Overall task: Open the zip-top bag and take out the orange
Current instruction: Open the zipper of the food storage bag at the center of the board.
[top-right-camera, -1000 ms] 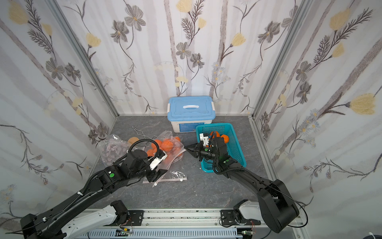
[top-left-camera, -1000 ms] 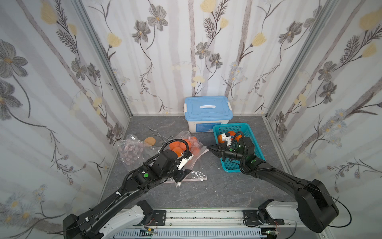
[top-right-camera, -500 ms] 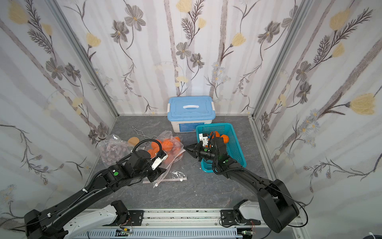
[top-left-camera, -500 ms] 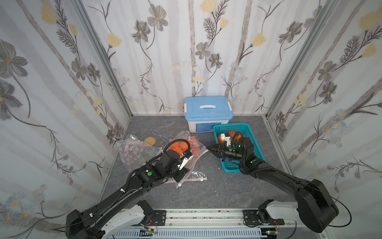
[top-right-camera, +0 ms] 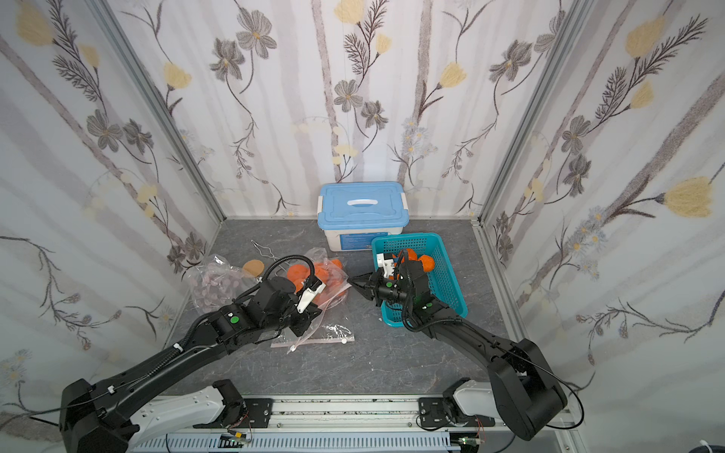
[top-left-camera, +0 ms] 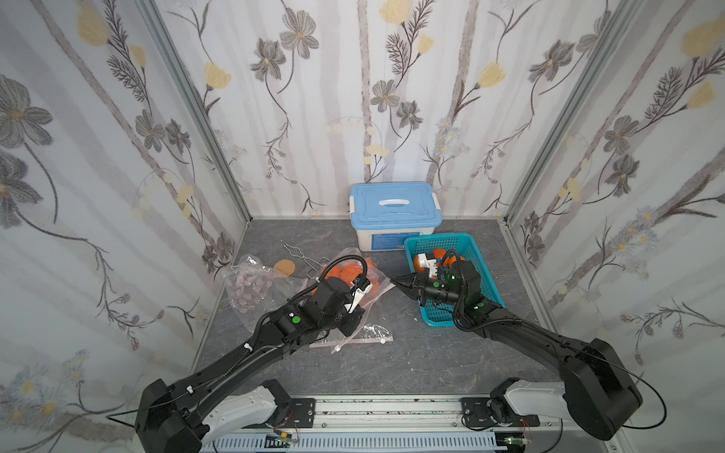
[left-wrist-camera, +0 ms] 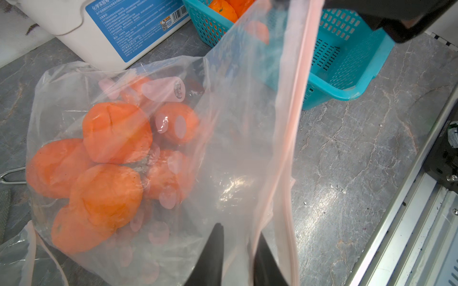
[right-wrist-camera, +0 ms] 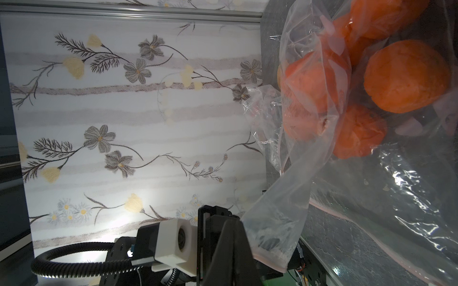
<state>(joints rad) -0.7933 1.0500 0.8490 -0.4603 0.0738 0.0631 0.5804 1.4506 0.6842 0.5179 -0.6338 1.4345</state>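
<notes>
The clear zip-top bag (top-left-camera: pixel 377 293) with a pink zip strip lies mid-floor, with several oranges (top-left-camera: pixel 345 270) inside. My left gripper (top-left-camera: pixel 353 313) is low at the bag's near side. In the left wrist view the left gripper (left-wrist-camera: pixel 239 230) is open at the bag (left-wrist-camera: pixel 235 148), with film and zip strip between its fingers and the oranges (left-wrist-camera: pixel 116 131) beyond. My right gripper (top-left-camera: pixel 397 281) is shut on the bag's right corner, holding it off the floor. In the right wrist view the right gripper (right-wrist-camera: pixel 233 222) sits against a flap of the bag (right-wrist-camera: pixel 371 185).
A blue-lidded white box (top-left-camera: pixel 394 208) stands at the back wall. A teal basket (top-left-camera: pixel 439 237) holding oranges sits to the right, under my right wrist. A bag of purple pieces (top-left-camera: pixel 251 282), a tan disc (top-left-camera: pixel 284 268) and a wire tool (top-left-camera: pixel 298 251) lie left. The lower side of the oranges' bag (top-left-camera: pixel 368 333) lies flat in front.
My left gripper moved in toward the bag and its open jaws came around the bag's rim. The right arm kept still, holding the corner.
</notes>
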